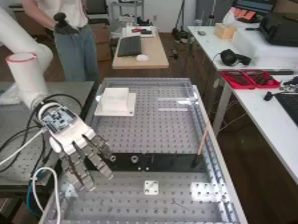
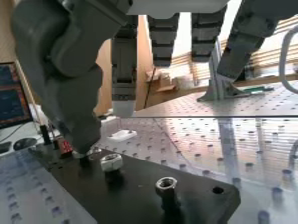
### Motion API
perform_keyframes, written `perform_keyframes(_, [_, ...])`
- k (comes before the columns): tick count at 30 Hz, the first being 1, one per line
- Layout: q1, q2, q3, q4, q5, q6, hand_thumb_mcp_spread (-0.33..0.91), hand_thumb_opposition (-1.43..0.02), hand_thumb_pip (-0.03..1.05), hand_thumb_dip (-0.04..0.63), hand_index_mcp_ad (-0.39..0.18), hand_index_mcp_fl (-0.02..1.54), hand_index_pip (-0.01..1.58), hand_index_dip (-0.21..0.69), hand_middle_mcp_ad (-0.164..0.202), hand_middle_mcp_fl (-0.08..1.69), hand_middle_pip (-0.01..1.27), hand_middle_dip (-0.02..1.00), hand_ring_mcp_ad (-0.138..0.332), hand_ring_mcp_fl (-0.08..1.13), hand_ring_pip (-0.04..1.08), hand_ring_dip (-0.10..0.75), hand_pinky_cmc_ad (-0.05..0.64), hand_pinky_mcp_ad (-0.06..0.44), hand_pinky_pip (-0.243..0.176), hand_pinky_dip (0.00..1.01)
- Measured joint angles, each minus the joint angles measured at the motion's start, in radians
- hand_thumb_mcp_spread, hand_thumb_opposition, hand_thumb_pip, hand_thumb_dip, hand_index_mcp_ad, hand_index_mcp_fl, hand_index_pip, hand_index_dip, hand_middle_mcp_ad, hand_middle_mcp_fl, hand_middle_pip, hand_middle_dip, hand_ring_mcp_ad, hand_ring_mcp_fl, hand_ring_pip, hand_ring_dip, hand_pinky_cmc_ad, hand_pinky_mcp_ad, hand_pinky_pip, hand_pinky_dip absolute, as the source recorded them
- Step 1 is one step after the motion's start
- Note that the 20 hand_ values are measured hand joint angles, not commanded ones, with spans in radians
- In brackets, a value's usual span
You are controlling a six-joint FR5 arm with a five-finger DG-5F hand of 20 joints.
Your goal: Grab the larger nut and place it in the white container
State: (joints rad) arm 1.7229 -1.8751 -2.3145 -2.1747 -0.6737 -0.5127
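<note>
Hand (image 1: 72, 137) released, its fingers extended over the bench's (image 1: 143, 134) left edge; larger nut (image 1: 113, 158) on the black bar (image 1: 173, 161), near the bar's middle; white container (image 1: 116, 104) at the bench's far left corner; smaller nut left of the larger nut; brown stick (image 1: 203, 141) near the right edge.
</note>
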Motion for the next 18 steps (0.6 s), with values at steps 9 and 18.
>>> perform_keyframes(9, [-0.010,-0.023,0.020,-0.026,-0.020,0.020,0.37,-0.90,0.65,0.194,-0.106,0.02,1.56,0.098,0.075,0.01,0.13,0.19,0.192,0.00,0.11,0.075,0.347,0.279,-0.112,0.54])
perform_keyframes(18, [-0.016,-0.051,0.035,-0.032,-0.036,0.030,0.39,-0.91,0.65,0.209,-0.106,0.02,1.56,0.098,0.077,0.01,0.13,0.19,0.188,0.00,0.11,0.075,0.347,0.278,-0.112,0.54])
